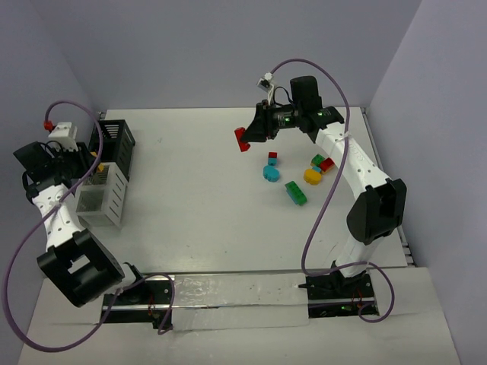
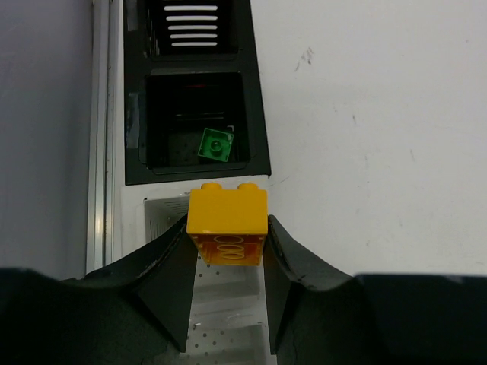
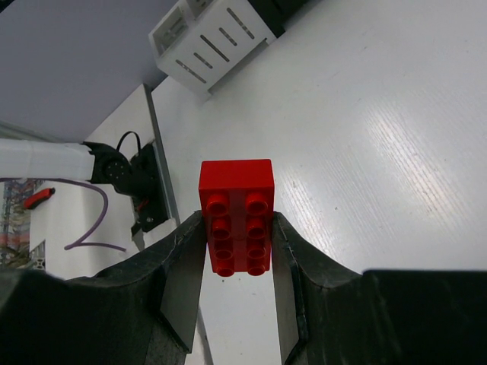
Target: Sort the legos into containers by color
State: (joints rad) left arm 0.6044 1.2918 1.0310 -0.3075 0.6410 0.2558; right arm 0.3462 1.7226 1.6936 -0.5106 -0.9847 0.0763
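My left gripper (image 2: 227,232) is shut on a yellow lego brick (image 2: 227,211) and holds it over the white container (image 2: 161,211), at the table's left (image 1: 103,196). Just beyond stands the black container (image 2: 259,114), with a green brick (image 2: 215,144) on its floor. My right gripper (image 3: 237,232) is shut on a red eight-stud brick (image 3: 237,199) and holds it above the table's far middle (image 1: 242,139). Loose legos lie right of it: a small red one (image 1: 272,158), a cyan piece (image 1: 269,172), a green brick (image 1: 296,192), a yellow piece (image 1: 312,176) and a green-and-red pair (image 1: 323,162).
Both containers stand side by side against the table's left edge, the black one (image 1: 114,141) farther back. Purple cables (image 1: 335,84) loop from both arms. Walls close in the table at the back and both sides. A metal rail (image 2: 103,137) runs left of the containers.
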